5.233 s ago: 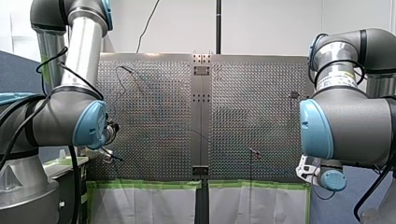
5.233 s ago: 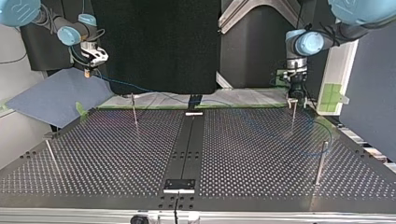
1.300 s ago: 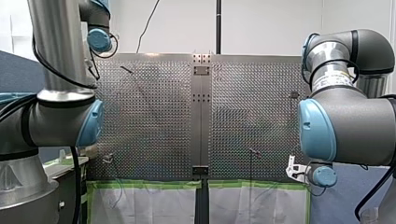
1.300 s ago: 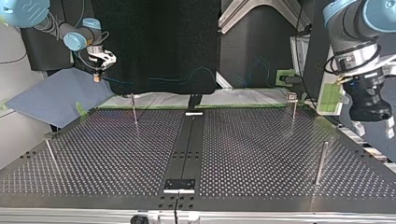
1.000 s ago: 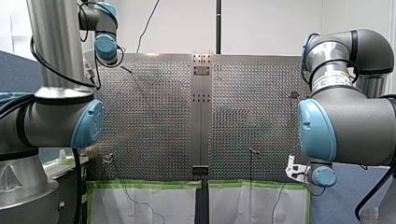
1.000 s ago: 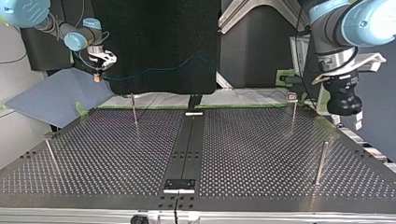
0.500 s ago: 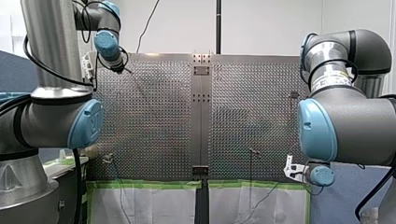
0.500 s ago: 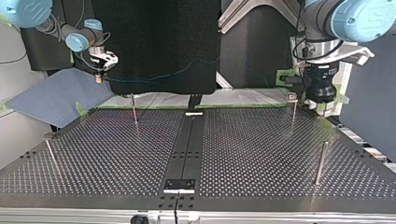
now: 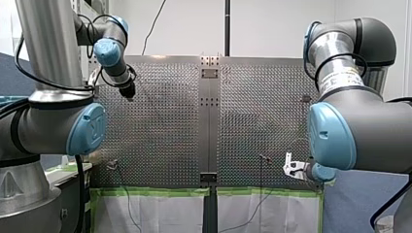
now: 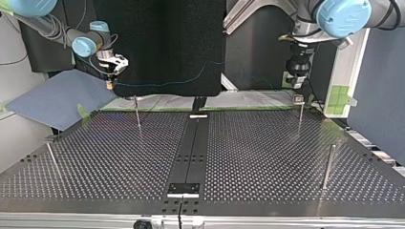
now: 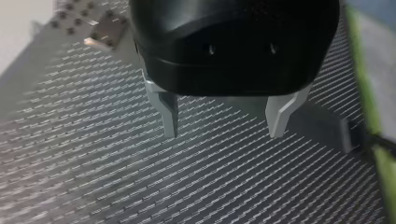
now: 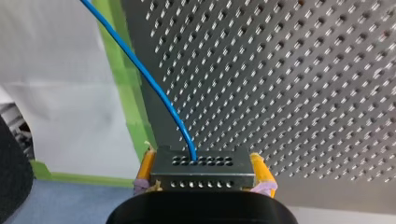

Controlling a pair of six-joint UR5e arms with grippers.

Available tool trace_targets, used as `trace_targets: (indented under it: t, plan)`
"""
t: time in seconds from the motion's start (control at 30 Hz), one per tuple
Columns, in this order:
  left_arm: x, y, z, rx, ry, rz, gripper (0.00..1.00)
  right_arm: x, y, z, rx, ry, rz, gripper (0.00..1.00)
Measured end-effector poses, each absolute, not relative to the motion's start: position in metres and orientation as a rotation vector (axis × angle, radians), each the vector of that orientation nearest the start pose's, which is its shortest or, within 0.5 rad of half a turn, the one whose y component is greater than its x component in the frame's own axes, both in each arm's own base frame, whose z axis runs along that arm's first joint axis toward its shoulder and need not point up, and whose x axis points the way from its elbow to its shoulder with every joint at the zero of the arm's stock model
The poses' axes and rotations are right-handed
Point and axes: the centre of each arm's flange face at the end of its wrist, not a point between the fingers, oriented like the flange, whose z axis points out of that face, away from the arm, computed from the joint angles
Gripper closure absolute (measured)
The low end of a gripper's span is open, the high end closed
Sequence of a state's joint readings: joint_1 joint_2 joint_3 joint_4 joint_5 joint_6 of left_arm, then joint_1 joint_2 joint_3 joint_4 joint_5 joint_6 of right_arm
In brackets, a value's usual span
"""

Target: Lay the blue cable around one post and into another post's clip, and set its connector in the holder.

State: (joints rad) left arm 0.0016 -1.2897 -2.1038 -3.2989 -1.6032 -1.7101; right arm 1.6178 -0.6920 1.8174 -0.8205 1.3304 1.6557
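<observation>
Here my right gripper (image 12: 203, 183) is pinching the metal connector (image 12: 203, 164) between its yellow pads (image 12: 145, 167). The blue cable (image 12: 140, 70) leaves the connector's perforated face and runs away over the green tape (image 12: 122, 70) that edges the perforated table (image 12: 280, 70). In the top view this gripper hangs in the air beyond the table's far edge, at that edge's left end. From there the cable shows as a thin line across the dark backdrop (image 10: 162, 43) toward the middle of the table's far edge. It passes higher than the thin post (image 10: 137, 113) standing just inside that edge, and none of it lies on the table's surface there. My left gripper (image 11: 224, 123) is black, and its metal fingers (image 11: 168, 114) are spread wide with nothing between them, above the table's holes. In the top view it hangs over the right end of the table's far edge, just above a post with a small block on top (image 10: 299, 110). A plain post (image 10: 328, 164) stands nearer the table's right side.
</observation>
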Motion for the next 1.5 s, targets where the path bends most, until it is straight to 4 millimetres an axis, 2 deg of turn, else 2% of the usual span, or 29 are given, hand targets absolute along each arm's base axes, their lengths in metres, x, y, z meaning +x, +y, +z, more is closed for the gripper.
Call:
trace_targets:
  t: [0.3, 0.6, 0.83, 1.0, 1.23, 1.27, 1.5]
  plan:
    - [0.293, -0.143, 0.308, -0.112, 2.047, -0.145, 0.07, 0.227, -0.539, 0.0, 1.597, -1.423, 1.365, 1.0]
    - [0.284, -0.155, 0.286, -0.137, 2.016, -0.263, 0.07, 0.285, -0.525, 0.057, 1.665, -1.352, 1.515, 1.0]
    - [0.282, -0.162, 0.277, -0.173, 1.979, -0.338, 0.07, 0.324, -0.526, 0.113, 1.688, -1.237, 1.578, 1.0]
    - [0.283, -0.167, 0.273, -0.197, 1.951, -0.382, 0.04, 0.337, -0.527, 0.152, 1.68, -1.197, 1.61, 1.0]
    - [0.276, -0.177, 0.24, -0.228, 1.99, -0.436, 0.04, 0.356, -0.521, 0.208, 1.661, -1.14, 1.649, 1.0]
    - [0.276, -0.179, 0.238, -0.226, 1.991, -0.438, 0.02, 0.361, -0.52, 0.217, 1.651, -1.127, 1.657, 1.0]
    - [0.296, -0.199, 0.239, -0.221, 1.942, -0.455, 0.02, 0.394, -0.501, 0.28, 1.566, -1.036, 1.729, 1.0]
